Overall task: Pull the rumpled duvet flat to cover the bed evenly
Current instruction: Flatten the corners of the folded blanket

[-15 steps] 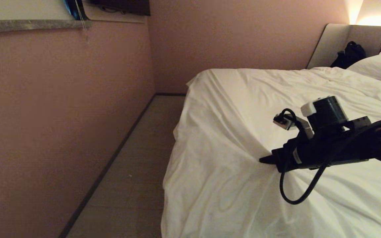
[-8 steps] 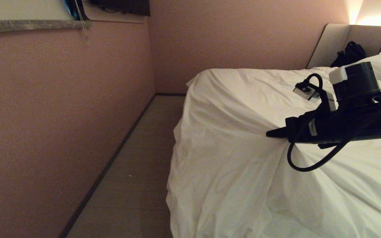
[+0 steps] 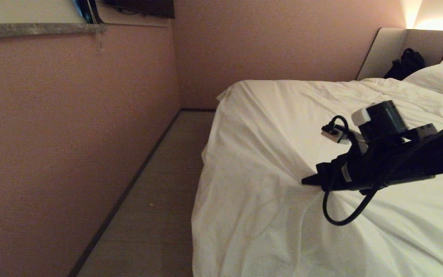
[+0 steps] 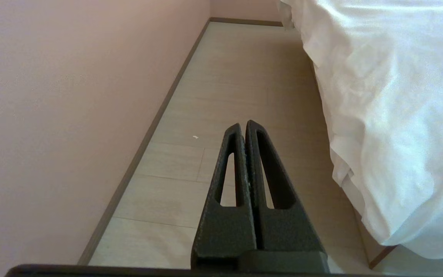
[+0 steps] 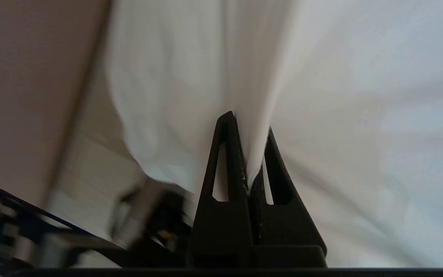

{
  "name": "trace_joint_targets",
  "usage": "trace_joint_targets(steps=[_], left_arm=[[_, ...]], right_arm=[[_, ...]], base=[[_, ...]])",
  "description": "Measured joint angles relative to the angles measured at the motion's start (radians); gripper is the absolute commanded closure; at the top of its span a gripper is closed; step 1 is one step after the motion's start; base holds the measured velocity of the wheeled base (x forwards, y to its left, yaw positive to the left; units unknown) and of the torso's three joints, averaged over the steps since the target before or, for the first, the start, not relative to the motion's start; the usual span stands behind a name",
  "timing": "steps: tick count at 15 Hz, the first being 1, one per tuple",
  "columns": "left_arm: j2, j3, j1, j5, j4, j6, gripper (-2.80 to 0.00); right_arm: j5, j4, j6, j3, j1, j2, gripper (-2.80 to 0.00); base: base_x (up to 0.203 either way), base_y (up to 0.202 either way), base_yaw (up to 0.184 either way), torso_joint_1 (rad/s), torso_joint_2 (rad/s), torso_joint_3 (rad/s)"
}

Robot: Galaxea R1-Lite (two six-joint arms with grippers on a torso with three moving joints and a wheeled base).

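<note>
The white duvet [image 3: 283, 115] lies wrinkled over the bed and hangs down its left side towards the floor. The bed's padded headboard [image 3: 387, 50] stands at the far right. My right gripper [image 3: 304, 181] reaches in from the right, low over the bed, shut on a pinched fold of the duvet [image 5: 360, 96]. Creases fan out from the pinch. In the right wrist view the fabric sits squeezed between the fingertips of that gripper [image 5: 249, 123]. My left gripper [image 4: 243, 125] is shut and empty, hanging over the floor beside the draped duvet [image 4: 390, 96].
A pink wall [image 3: 71, 134] runs along the left, leaving a narrow strip of pale floor [image 3: 156, 200] beside the bed. A white pillow [image 3: 440, 77] and a black bag [image 3: 406, 63] lie by the headboard. A stone ledge [image 3: 33, 29] juts out high on the wall.
The right gripper lifted the pinched fold up and towards the headboard, then came back down to nearly where it started. The duvet's hanging edge shifted slightly. The left gripper stayed still.
</note>
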Motion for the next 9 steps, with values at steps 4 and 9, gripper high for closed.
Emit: trace_joint_targets(steps=[4,9], left_arm=[[0.000,0.000,0.000,0.000,0.000,0.000,0.00],[0.000,0.000,0.000,0.000,0.000,0.000,0.00]], right_arm=[[-0.057,0.017,-0.060,0.036,0.138,0.045,0.00],[-0.175,-0.005,-0.057,0.057,0.203,0.076,0.00]], base=[[0.000,0.000,0.000,0.000,0.00,0.000],[0.000,0.000,0.000,0.000,0.00,0.000]])
